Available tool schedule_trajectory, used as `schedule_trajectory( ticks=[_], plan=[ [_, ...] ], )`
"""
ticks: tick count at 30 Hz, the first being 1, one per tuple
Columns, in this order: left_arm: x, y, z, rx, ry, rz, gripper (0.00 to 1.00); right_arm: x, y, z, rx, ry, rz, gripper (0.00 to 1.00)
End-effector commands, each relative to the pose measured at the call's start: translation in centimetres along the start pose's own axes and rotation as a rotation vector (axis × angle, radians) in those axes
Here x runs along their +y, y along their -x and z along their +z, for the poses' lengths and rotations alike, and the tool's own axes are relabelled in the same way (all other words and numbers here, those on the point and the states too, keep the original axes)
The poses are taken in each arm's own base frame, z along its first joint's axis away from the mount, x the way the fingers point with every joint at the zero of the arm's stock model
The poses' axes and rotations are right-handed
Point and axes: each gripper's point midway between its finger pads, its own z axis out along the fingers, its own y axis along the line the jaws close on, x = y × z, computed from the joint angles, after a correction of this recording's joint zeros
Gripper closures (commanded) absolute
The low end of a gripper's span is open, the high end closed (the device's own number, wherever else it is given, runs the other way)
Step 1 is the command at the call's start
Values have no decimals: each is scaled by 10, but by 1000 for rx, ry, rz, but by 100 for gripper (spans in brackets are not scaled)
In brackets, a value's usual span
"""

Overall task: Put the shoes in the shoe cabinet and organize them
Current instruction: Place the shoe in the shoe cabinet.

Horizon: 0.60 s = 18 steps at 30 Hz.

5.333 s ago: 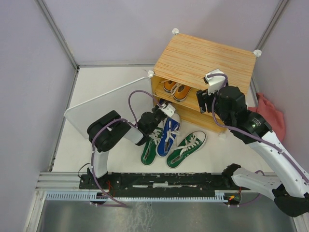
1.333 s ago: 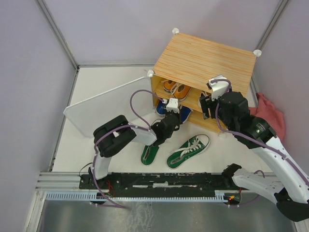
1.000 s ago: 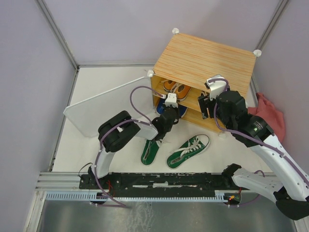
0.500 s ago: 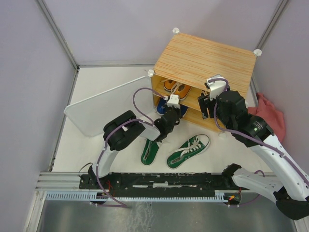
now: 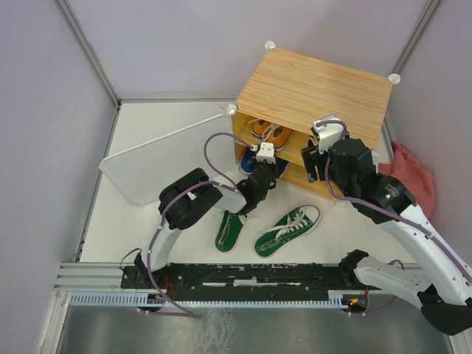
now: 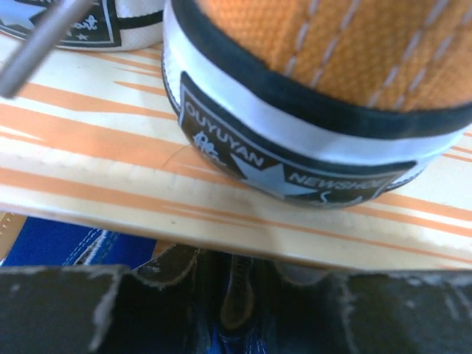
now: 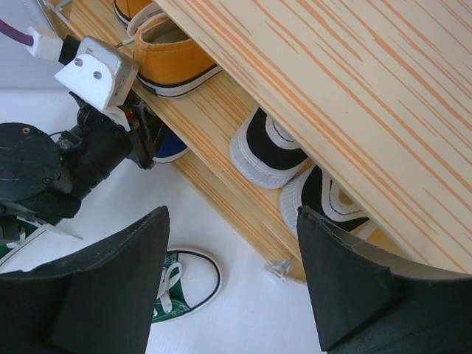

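Note:
The shoe cabinet stands at the back right, its door panel swung open to the left. Two orange shoes sit on its upper shelf; one orange heel fills the left wrist view above the shelf edge. My left gripper is letting go of a blue shoe at the mouth of the lower compartment. Two black shoes sit at the upper shelf's right. Two green shoes lie on the floor. My right gripper is open and empty before the cabinet.
A pink cloth lies right of the cabinet. The purple enclosure walls close in the white floor. The toe of one green shoe and my left arm show below my right gripper.
My left gripper carried the blue shoe from the floor up to the cabinet's lower compartment and pushed it slightly further in over the last second. The right arm barely shifted.

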Motion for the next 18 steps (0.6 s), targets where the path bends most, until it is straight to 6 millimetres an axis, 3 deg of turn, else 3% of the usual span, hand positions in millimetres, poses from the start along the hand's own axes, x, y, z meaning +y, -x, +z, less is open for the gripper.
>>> schedule_trajectory(
  ticks=[1,3,4,7,14,18],
  plan=[
    [-6,78,4,-170,10,-140,64,-2,8,-2,-37,-11,17,22],
    [-4,82,-2,-169,7,-146,56,-1,9,-2,-40,-7,21,22],
    [-2,84,-5,-169,6,-145,46,-1,9,-2,-39,-4,21,22],
    [-5,92,-12,-166,-24,-130,2,0,11,-2,-44,4,27,22],
    [-11,94,-42,-118,-71,-57,1,1,10,-4,-51,8,30,22],
    [-12,86,-57,-53,-102,-6,1,1,11,-5,-58,12,33,22]
  ],
)
